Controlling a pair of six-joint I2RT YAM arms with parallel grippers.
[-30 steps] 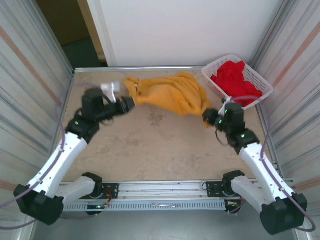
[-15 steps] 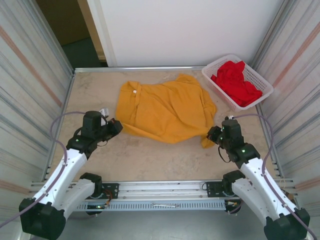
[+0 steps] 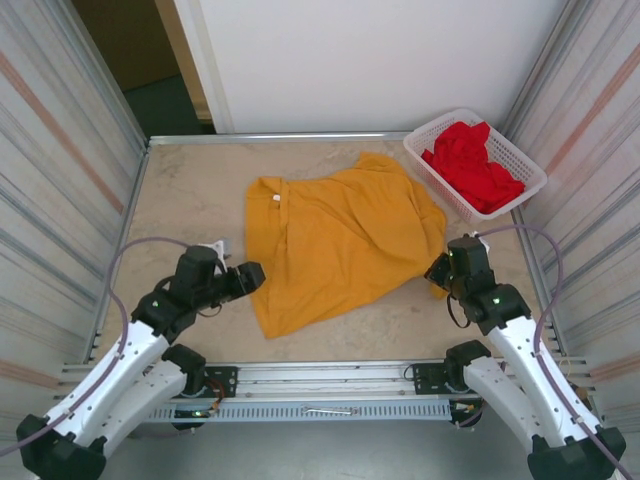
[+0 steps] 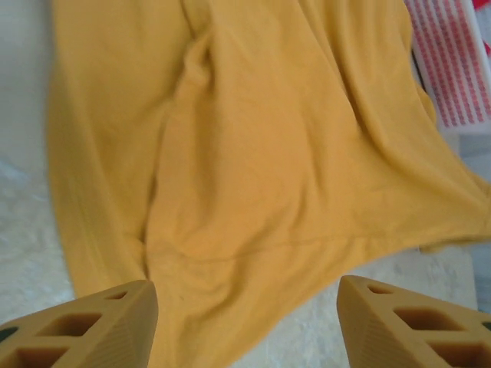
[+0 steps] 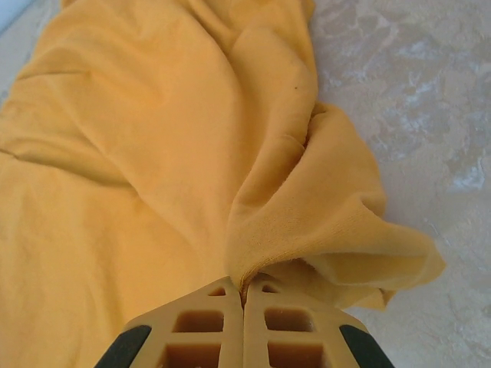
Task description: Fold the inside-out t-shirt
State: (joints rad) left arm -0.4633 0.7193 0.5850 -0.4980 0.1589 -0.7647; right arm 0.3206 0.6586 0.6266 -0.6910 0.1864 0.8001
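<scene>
Item, left: left gripper (image 3: 250,277), low over the table (image 3: 190,190), at the left edge of the cloth. In its wrist view the gripper (image 4: 245,330) has its two fingers (image 4: 84,326) spread well apart with nothing between them, and yellow fabric lies flat below.

Item, centre: t-shirt (image 3: 340,235), mustard yellow, spread across the middle of the table, rumpled, with long soft creases. Its near-left corner hangs down towards the arm bases. A small white tag (image 3: 277,199) shows at its far-left part.

Item, right of centre: right gripper (image 3: 438,272), at the shirt's right edge. In its wrist view the gripper (image 5: 245,295) has its jaws pressed together on a bunched fold of the t-shirt (image 5: 138,153), which is drawn up into a ridge there.

Item, far right: white lattice basket (image 3: 520,165), in the far-right corner of the table, just beside the shirt. A red garment (image 3: 472,160) is heaped inside.
</scene>
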